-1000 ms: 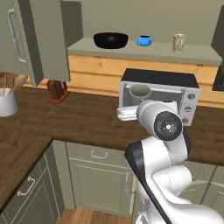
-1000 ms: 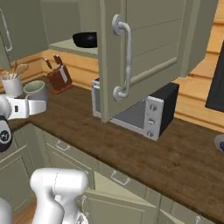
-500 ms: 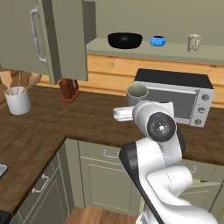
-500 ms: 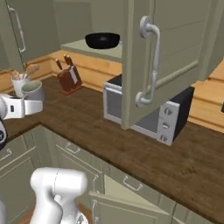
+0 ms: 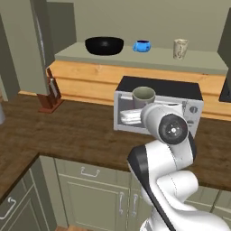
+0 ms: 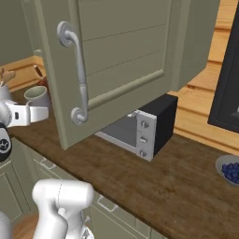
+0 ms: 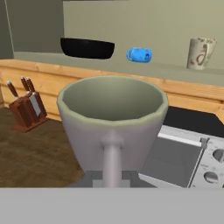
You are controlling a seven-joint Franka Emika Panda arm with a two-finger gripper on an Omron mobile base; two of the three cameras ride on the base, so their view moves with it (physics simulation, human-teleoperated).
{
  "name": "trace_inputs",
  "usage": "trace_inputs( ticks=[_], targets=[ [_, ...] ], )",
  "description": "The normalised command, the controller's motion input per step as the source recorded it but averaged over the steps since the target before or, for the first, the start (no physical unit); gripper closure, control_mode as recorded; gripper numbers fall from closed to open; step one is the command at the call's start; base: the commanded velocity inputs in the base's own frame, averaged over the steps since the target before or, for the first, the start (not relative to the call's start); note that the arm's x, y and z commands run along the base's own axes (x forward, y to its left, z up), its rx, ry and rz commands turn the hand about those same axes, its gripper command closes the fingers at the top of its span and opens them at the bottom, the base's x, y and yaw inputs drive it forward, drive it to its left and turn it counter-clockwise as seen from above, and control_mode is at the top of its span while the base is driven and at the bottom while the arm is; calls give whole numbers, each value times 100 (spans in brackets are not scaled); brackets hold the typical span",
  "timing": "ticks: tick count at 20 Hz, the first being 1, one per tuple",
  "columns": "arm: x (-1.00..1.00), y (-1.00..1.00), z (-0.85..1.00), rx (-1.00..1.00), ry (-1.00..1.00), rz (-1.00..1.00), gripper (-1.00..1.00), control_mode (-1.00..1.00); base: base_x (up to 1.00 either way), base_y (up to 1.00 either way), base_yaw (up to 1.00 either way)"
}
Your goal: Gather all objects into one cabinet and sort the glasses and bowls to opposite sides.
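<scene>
While the wooden knife block (image 5: 48,92) stands at the left edge of the left base view on the dark wood-grain counter (image 5: 67,131), the open cabinet (image 5: 149,58) spans the upper frame with a flat olive shelf floor above a light wooden strip. On that shelf, left to right, sit the big black bowl (image 5: 104,45) — wide and glossy — the small blue mug (image 5: 141,45), and the cream patterned cup (image 5: 180,48) with faint dark markings. Lower, at frame centre, the gripper (image 5: 135,115) has its jaws closed on the grey mug (image 5: 143,96), plain and tapered, held upright before the boxy silver-and-black microwave (image 5: 158,108). From the hand view the mug's hollow looks empty. At right in the right base view, a grey dish (image 6: 228,169) holds dark blue berries.
</scene>
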Motion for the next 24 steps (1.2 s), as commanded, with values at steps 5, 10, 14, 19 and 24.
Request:
trace_inputs(
  ticks=[5, 10, 14, 19, 24],
  targets=[
    [0, 0, 0, 0, 0, 0, 100, 100, 93, 34, 2],
    [0, 0, 0, 0, 0, 0, 100, 100, 96, -14, 0],
    [0, 0, 0, 0, 0, 0, 100, 100, 63, -14, 1],
    [0, 0, 0, 0, 0, 0, 100, 100, 21, -12, 8],
    [0, -7, 3, 0, -10, 8, 100, -100, 0, -4, 5]
  ],
)
